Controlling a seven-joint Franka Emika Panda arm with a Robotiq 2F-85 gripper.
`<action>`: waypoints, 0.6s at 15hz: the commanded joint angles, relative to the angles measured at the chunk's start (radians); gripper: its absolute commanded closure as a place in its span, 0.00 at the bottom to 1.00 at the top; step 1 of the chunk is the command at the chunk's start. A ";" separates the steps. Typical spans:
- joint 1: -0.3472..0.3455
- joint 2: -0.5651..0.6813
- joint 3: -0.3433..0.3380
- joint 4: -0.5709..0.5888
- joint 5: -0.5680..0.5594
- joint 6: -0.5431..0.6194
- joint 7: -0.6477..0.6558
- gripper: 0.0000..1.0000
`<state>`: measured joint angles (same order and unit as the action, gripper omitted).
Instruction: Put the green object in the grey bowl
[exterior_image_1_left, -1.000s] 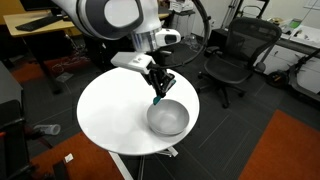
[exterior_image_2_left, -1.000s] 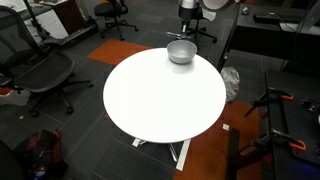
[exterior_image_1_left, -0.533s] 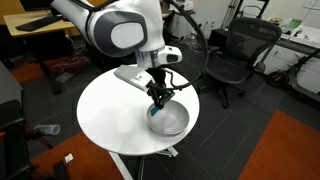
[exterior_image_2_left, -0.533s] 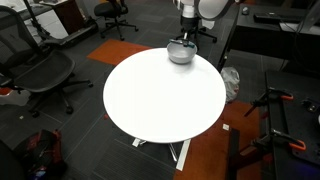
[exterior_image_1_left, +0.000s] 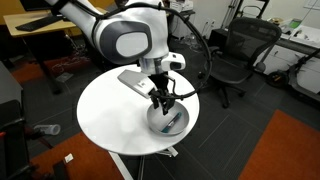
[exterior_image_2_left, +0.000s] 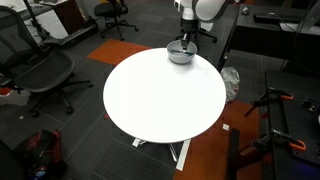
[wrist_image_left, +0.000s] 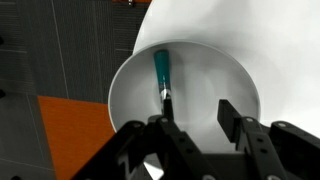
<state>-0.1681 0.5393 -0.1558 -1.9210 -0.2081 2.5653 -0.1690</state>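
The grey bowl (exterior_image_1_left: 178, 124) stands on the round white table, near its edge; it also shows in an exterior view (exterior_image_2_left: 180, 56) and fills the wrist view (wrist_image_left: 232, 78). The green object (wrist_image_left: 161, 68) lies inside the bowl against its inner wall, one end close to one fingertip. My gripper (wrist_image_left: 196, 108) is open, its fingers spread apart just above the bowl's hollow, with nothing between them. In both exterior views the gripper (exterior_image_1_left: 163, 105) (exterior_image_2_left: 184, 42) hangs right over the bowl.
The round white table (exterior_image_1_left: 110, 110) (exterior_image_2_left: 160, 95) holds nothing else. Black office chairs (exterior_image_1_left: 235, 55) (exterior_image_2_left: 40, 70) stand around it on the dark floor. An orange floor patch (exterior_image_1_left: 285, 150) lies beside the table.
My gripper has moved from beside the bowl to over it and come down. The green stick that it carried now lies in the bowl and the fingers stand apart.
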 joint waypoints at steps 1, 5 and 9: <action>0.001 -0.003 0.002 0.006 0.009 0.011 0.021 0.18; 0.017 -0.047 -0.006 -0.034 -0.009 0.020 0.028 0.00; 0.038 -0.121 -0.015 -0.093 -0.032 0.025 0.039 0.00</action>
<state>-0.1543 0.5088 -0.1556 -1.9297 -0.2129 2.5661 -0.1686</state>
